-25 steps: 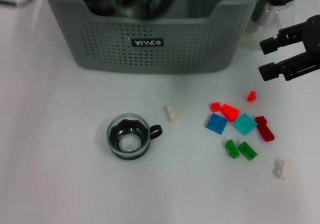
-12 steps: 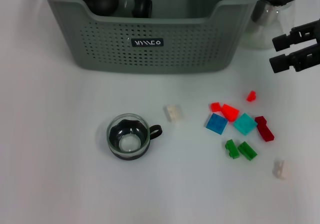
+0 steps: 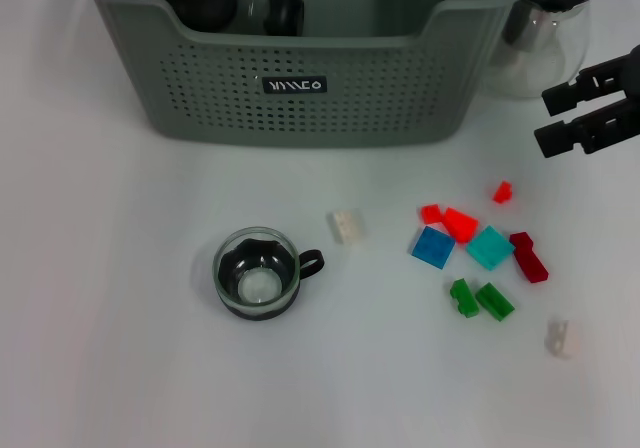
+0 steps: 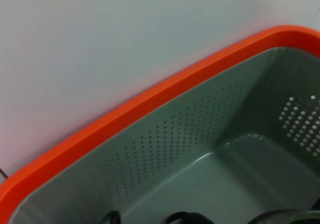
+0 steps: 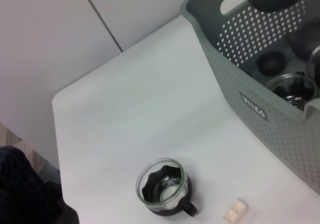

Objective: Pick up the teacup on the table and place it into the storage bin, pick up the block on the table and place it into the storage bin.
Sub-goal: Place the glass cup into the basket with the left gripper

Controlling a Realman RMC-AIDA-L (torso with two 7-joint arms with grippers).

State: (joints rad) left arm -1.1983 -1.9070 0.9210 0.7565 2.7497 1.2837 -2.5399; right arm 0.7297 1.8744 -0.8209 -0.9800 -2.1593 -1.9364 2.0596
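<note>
You have a wide bare stretch of white table (image 3: 120, 348) to the robot's left of the teacup (image 3: 257, 273), and more in front of it. The storage bin (image 3: 300, 78) stands along the far edge of the head view, its rolled rim cut off at the top; at least one glass cup (image 3: 270, 6) lies inside it. A clear glass pot (image 3: 545, 28) stands just beside the bin's right end.

On the bin's near wall you see a small black label (image 3: 294, 85) with white lettering; it cannot be read reliably.

The teacup stands upright on the table, well in front of the bin, mouth up, its black handle (image 3: 312, 262) pointing toward the robot's right. A pale block (image 3: 345, 226) lies just beyond the handle, its long axis running roughly toward the bin. The coloured blocks (image 3: 478, 253) lie scattered farther right, and another pale one (image 3: 560, 337) sits apart near the right edge.

The right gripper (image 3: 560, 118) hangs at the right edge, above the table beside the pot, fingers parted and holding nothing. The left gripper does not show; its wrist camera looks into the bin's corner.
</note>
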